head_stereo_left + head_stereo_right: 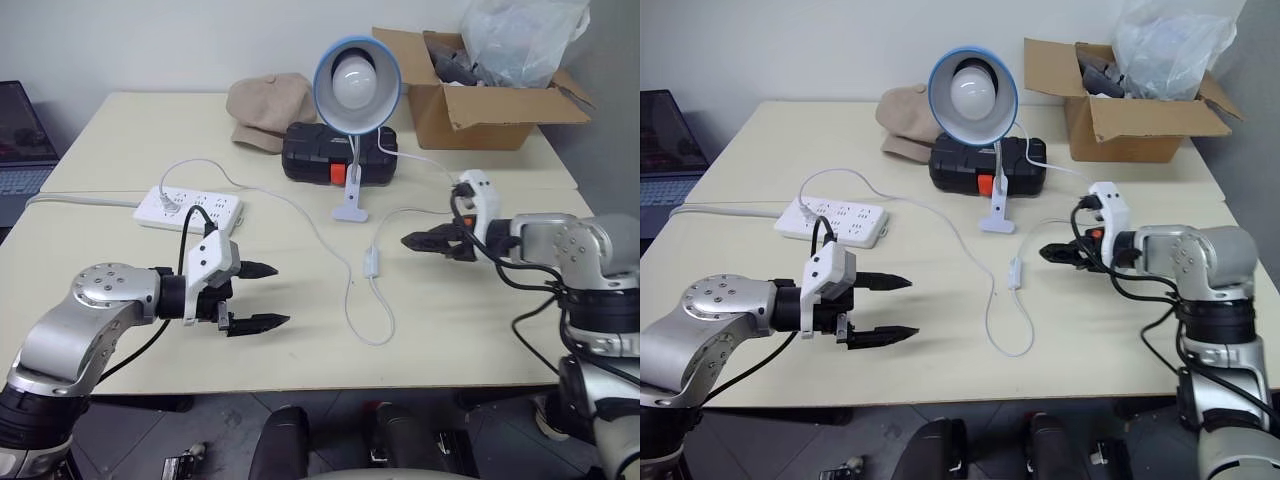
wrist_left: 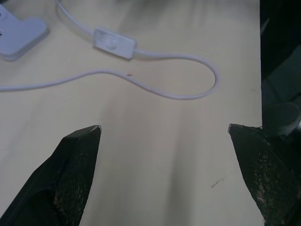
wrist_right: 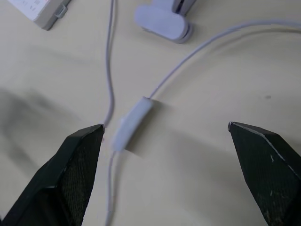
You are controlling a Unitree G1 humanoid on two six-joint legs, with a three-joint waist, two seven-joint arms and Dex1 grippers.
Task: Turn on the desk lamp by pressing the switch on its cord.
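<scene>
The desk lamp (image 1: 357,85) stands near the middle of the counter (image 1: 120,150), a bit toward the far edge. Its round blue shade faces the robot, and the big white bulb inside looks dark. Its white clip base (image 1: 350,211) rests flat on the counter, just in front of a black case (image 1: 310,158).

The cord (image 1: 352,290) is thin and white. It runs across the counter toward the near edge and makes a loop there. The switch (image 1: 373,262) is a small white block on the cord. It lies flat on the counter, between the lamp's base and the near edge.

The right gripper (image 1: 425,241) hangs over the counter just to the right of the switch, pointing at it but not touching it. Its jaws are wide open and hold nothing.

The left gripper (image 1: 264,296) hangs over the near left part of the counter, well apart from the switch. Its jaws are wide open too, and empty.

A white power strip (image 1: 188,208) lies near the left edge. A tan hat (image 1: 265,105) and a cardboard box (image 1: 480,105) sit by the far edge.
</scene>
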